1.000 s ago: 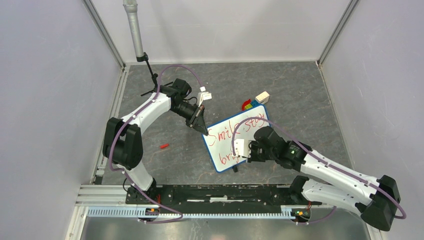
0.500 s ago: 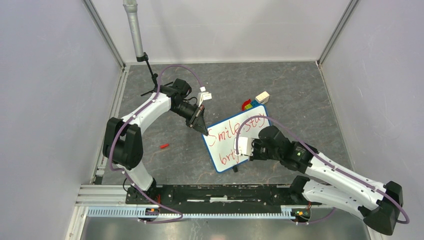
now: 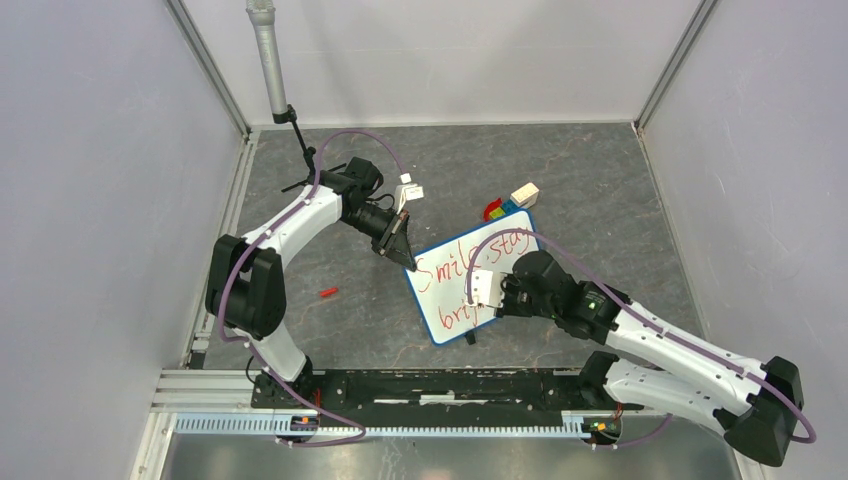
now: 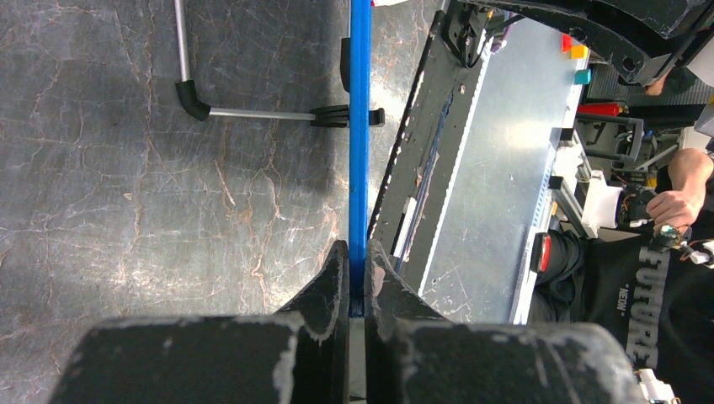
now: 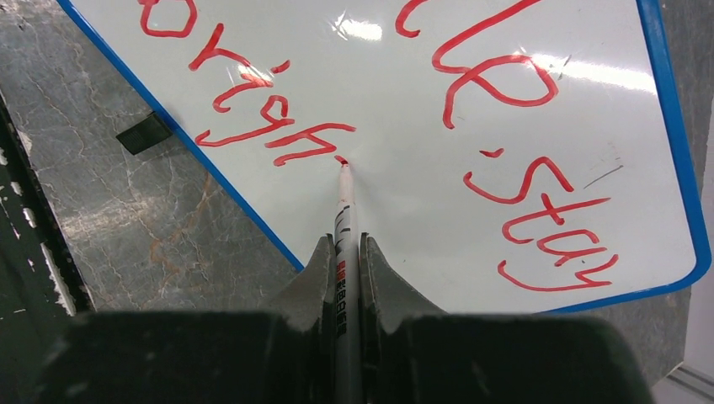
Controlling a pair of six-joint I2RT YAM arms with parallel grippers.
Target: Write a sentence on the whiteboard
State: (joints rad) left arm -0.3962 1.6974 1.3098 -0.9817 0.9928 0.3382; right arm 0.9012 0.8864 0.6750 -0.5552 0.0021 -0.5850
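Note:
The whiteboard (image 3: 447,292), white with a blue rim, stands tilted at mid-table. My left gripper (image 3: 405,262) is shut on its blue rim (image 4: 359,126) at the upper left corner, seen edge-on in the left wrist view between my fingers (image 4: 358,248). A wire leg (image 4: 253,113) shows beside it. My right gripper (image 3: 497,303) is shut on a white marker (image 5: 343,210) whose red tip touches the board (image 5: 404,194). The red sentence (image 5: 497,80) reads "Smile, stay" with "brigh" (image 5: 253,109) on the lower line; the tip sits at the end of the "h".
A small red cap (image 3: 327,293) lies on the grey table left of the board. Coloured blocks and a white piece (image 3: 510,200) sit just behind the board. A grey pole on a black stand (image 3: 268,60) rises at the back left. Side walls enclose the table.
My right gripper shifted slightly towards the back along the lower line with the marker on the board. The left arm and the board have not moved.

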